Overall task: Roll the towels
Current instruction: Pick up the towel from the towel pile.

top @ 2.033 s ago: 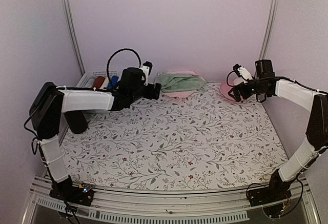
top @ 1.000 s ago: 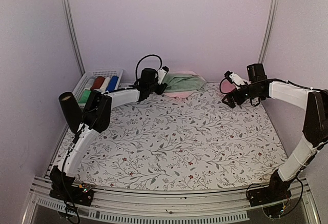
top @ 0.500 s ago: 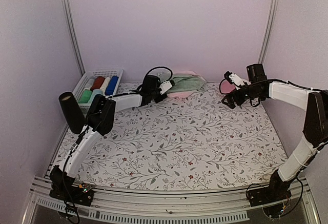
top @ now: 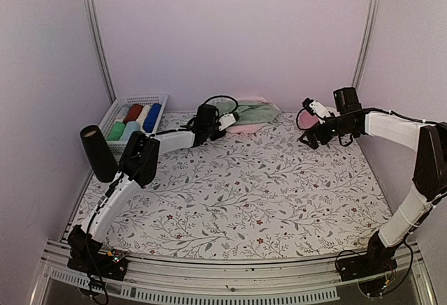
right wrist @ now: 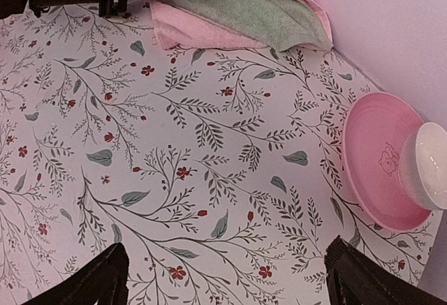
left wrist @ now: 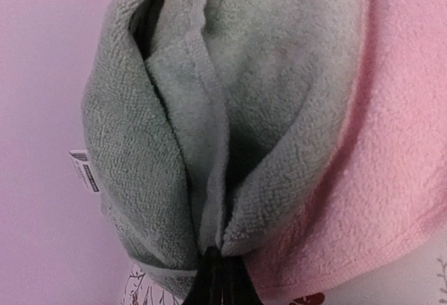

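Now, at the far edge of your desk [top: 230, 200], your left gripper [left wrist: 218, 283] is clenched on the folded hem of the mint green towel [left wrist: 202, 109]. Its dark fingertips are pinched together with the looped terry bunched between them. That towel lies crumpled in soft folds (a small white label shows at one side) on top of the pink towel [left wrist: 380, 179]. The pink one is spread flatter beneath it, and both sit against the back wall.

Your right gripper [right wrist: 230, 284] hangs with its jaws spread wide and nothing in them, above the leaf-and-berry print of the desk cover, well apart from the towels. Near it sits a round, glossy pink saucer [right wrist: 377, 179] carrying a white cup [right wrist: 434, 165]. At far left, a white slotted basket [top: 131, 100] holds rolled cloths [top: 134, 114].
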